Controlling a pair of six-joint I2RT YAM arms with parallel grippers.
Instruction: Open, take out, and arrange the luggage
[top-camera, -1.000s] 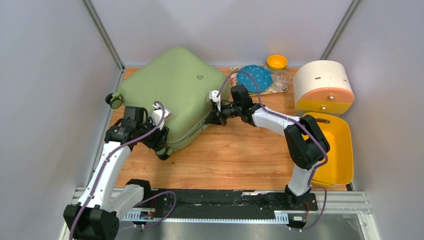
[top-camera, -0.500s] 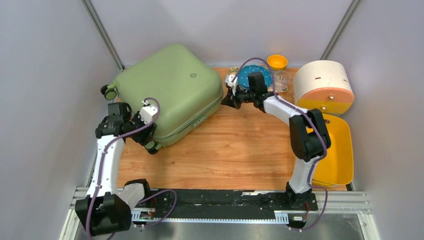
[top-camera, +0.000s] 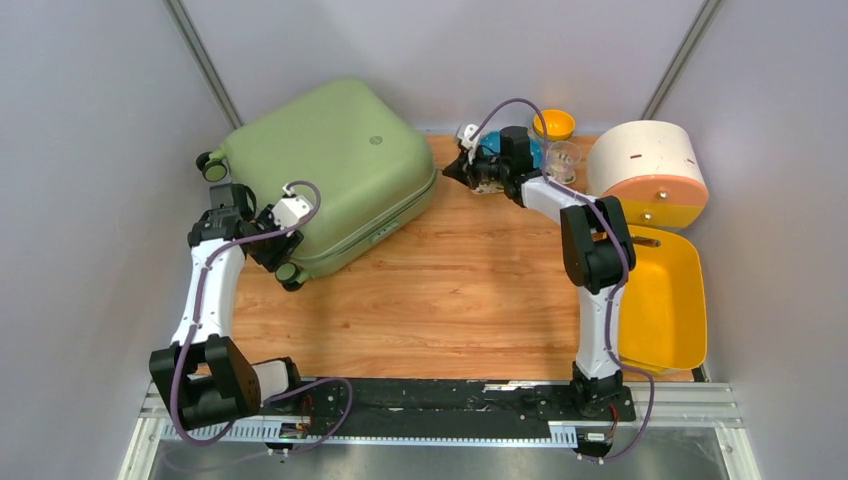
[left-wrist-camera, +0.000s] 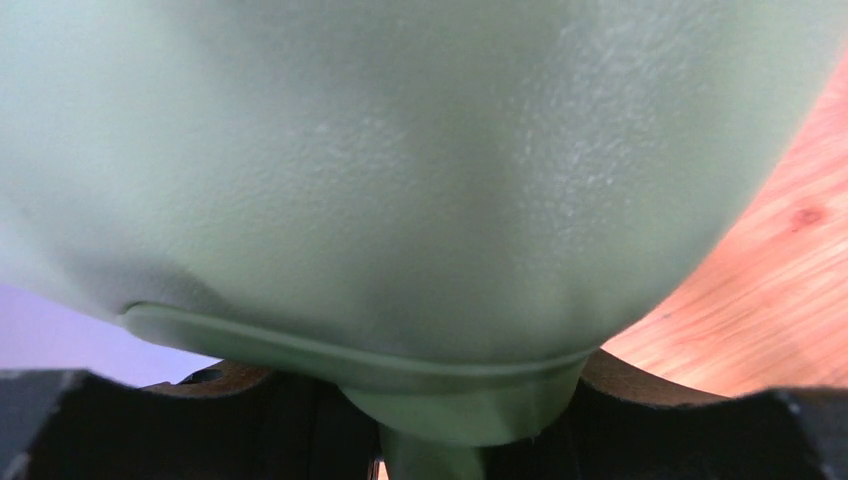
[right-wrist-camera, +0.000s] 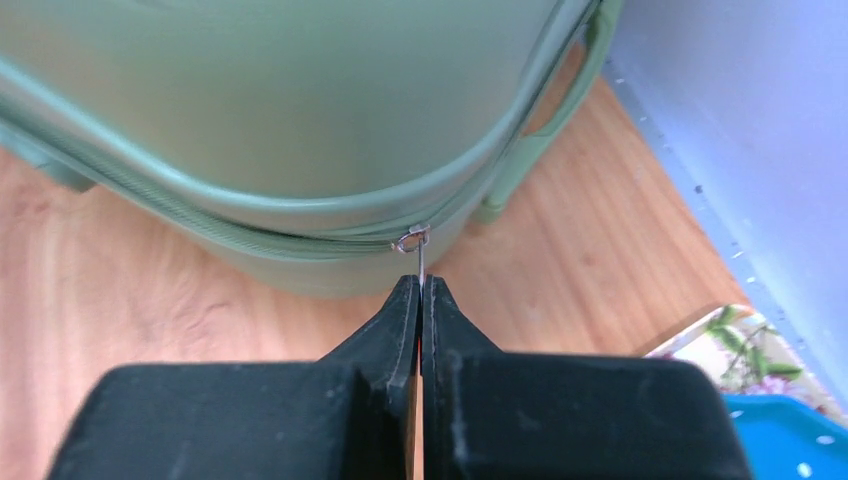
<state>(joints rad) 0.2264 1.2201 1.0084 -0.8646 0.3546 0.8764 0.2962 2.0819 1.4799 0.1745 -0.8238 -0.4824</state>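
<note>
**End effector state.** The right end effector (right-wrist-camera: 420, 285) is fully closed, pinching the thin metal zipper pull (right-wrist-camera: 421, 262) at its fingertips. The left end effector (left-wrist-camera: 455, 405) stands partly apart, with the rim lip at a corner of the luggage (left-wrist-camera: 420, 170) seated between its fingers. It appears clamped there.

**Location.** The luggage (top-camera: 330, 170) lies flat on the bench (top-camera: 470, 290). It is directly ahead of the right end effector (top-camera: 468, 172) and to its left. Its near corner, just beside a black wheel (top-camera: 288, 272), is against the left end effector (top-camera: 268, 238). The side handle (right-wrist-camera: 565, 90) lies ahead and to the right of the right end effector. How much of the zip is undone cannot be told.

**Handling (judgement).**
- The shell is rigid, smooth and bulky, and far wider than either jaw span.
- Take hold only at the rim lip, the side handle or the zipper pull.
- The pull is small and may slip out under a sideways load.
- The body probably slides or rolls easily, so bracing one corner is advisable.

**Change from the earlier frame.**
- The luggage has swung toward the far left corner.
- The right end effector has travelled away from the arm bases and to the right.
- The left arm has moved left and away from the arm bases with the corner.
</note>
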